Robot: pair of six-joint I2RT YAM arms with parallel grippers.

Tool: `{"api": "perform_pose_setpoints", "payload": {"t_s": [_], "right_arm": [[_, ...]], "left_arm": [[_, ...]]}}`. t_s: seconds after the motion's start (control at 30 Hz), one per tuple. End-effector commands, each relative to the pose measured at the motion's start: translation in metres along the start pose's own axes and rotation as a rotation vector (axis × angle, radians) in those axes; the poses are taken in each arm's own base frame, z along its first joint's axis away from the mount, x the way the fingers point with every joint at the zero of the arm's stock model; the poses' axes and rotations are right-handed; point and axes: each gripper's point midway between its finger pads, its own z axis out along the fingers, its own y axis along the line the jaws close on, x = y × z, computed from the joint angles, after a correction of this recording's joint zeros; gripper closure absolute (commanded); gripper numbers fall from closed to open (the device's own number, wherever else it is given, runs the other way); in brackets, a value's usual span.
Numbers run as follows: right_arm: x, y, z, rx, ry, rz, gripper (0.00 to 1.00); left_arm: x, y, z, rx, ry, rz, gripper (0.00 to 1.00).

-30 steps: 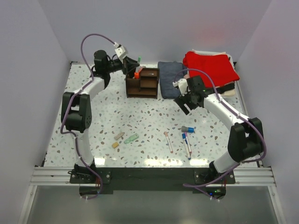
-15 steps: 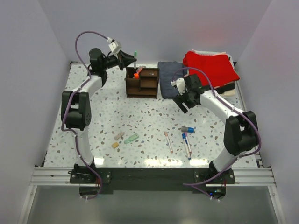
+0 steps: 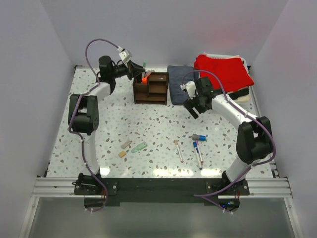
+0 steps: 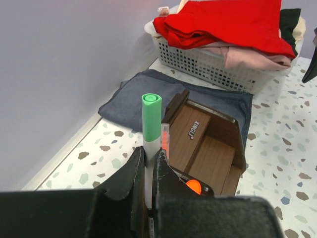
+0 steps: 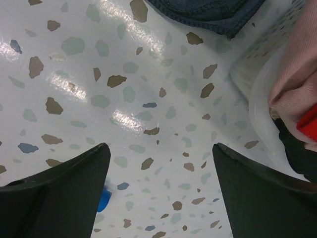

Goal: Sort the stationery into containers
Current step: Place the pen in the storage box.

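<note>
My left gripper [image 3: 136, 68] is shut on a white marker with a green cap [image 3: 144, 64], held upright in the left compartment of the dark brown wooden organizer [image 3: 151, 88]. In the left wrist view the marker [image 4: 151, 119] stands between my fingers [image 4: 133, 171], its lower end in the organizer [image 4: 210, 144], which holds a slim red pen [image 4: 165, 139] and an orange-capped marker [image 4: 193, 186]. My right gripper [image 3: 192, 106] is open and empty above bare table [image 5: 161, 153]. Two tan blocks [image 3: 124, 148], a pale green piece [image 3: 139, 147], a pink pen [image 3: 178, 150] and blue-capped pens [image 3: 198, 151] lie at the front.
A folded dark blue cloth [image 3: 179, 82] lies right of the organizer. A white basket [image 4: 208, 62] with red and pink clothes [image 3: 223, 72] stands at the back right. A grey and blue item [image 3: 199, 137] lies near the pens. The walls are close behind.
My left gripper rose and pulled back with the green-capped marker, then came down again, lowering it into the organizer. My right gripper shifted a little toward the back.
</note>
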Motion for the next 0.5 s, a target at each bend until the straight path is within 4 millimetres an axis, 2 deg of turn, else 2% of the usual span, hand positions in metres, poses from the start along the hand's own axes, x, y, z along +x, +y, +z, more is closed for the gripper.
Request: {"api": "perform_pose_setpoints", "payload": {"t_s": [0.0, 0.17, 0.27, 0.4, 0.47], "right_arm": [[-0.009, -0.008, -0.009, 0.022, -0.03, -0.007, 0.11], [-0.012, -0.008, -0.007, 0.018, -0.035, -0.006, 0.11], [-0.013, -0.008, -0.006, 0.017, -0.037, -0.006, 0.11], [-0.015, -0.009, -0.008, 0.02, -0.044, -0.005, 0.11], [-0.016, -0.008, -0.008, 0.018, -0.048, -0.005, 0.11]], "left_arm": [[0.007, 0.009, -0.004, -0.02, 0.014, 0.048, 0.96], [0.013, 0.01, -0.005, -0.032, 0.034, 0.05, 0.86], [0.017, 0.012, -0.007, -0.046, 0.052, 0.045, 0.74], [0.013, 0.009, -0.009, -0.036, 0.063, 0.069, 0.66], [0.001, 0.006, -0.01, -0.028, 0.054, 0.088, 0.65]]}}
